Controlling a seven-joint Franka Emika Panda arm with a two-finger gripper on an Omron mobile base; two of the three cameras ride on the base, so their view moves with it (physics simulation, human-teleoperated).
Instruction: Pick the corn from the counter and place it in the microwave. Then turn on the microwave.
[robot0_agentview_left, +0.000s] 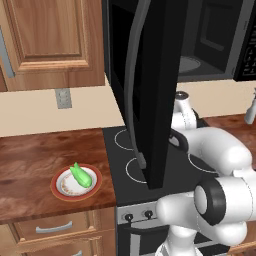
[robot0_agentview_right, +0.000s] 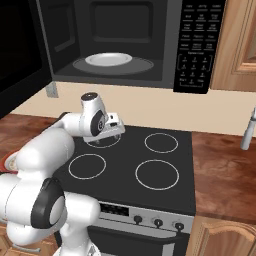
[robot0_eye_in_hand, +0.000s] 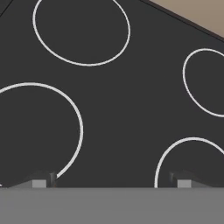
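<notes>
Simulated kitchen, glossy reddish-brown tabletop (robot0_agentview_left: 30, 165) left of a black stovetop (robot0_agentview_right: 145, 170) with white ring burners. On that tabletop, a white red-rimmed plate (robot0_agentview_left: 60, 192), and lying in it the corn (robot0_agentview_left: 80, 175): small, bright green, husked, tapering to a leafy tip pointing up and away. Likely light and fairly stiff, with a smooth husk that could slip; round enough to roll on the plate if nudged. Best taken across the thick middle of the cob, jaws square to its long axis, clear of the thin tip and the plate rim. Above the stove, the microwave (robot0_agentview_right: 125, 45) standing open, door (robot0_agentview_left: 155, 90) swung out wide, a pale dish (robot0_agentview_right: 108, 59) on the turntable inside, button panel (robot0_agentview_right: 195, 45) at right. The hand (robot0_agentview_right: 112, 131) over the rear left burner, well apart from the corn, fingers (robot0_eye_in_hand: 41, 181) spread wide and holding nothing. Nothing picked yet; a reach left toward the plate looks like the next call.
</notes>
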